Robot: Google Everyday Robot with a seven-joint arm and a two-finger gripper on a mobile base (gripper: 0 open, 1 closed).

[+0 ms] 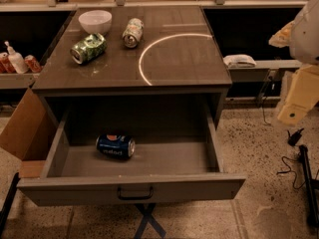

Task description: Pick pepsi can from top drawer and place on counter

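Drawer: top drawer [132,190] pulled out, open from above; pepsi can [115,146] lies left of centre, free floor to its right.
Counter [184,63]: bowl [94,20] and two cans [88,48] crowd the back left; right half free.
Left flank: cardboard box [25,128] beside the drawer.
Gripper [291,114]: right of the cabinet, over the floor.

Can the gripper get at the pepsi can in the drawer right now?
Probably yes. The drawer stands open, and the pepsi can lies alone on its side with nothing over it. The gripper hangs off to the drawer's right, above floor level, so it must cross over first.
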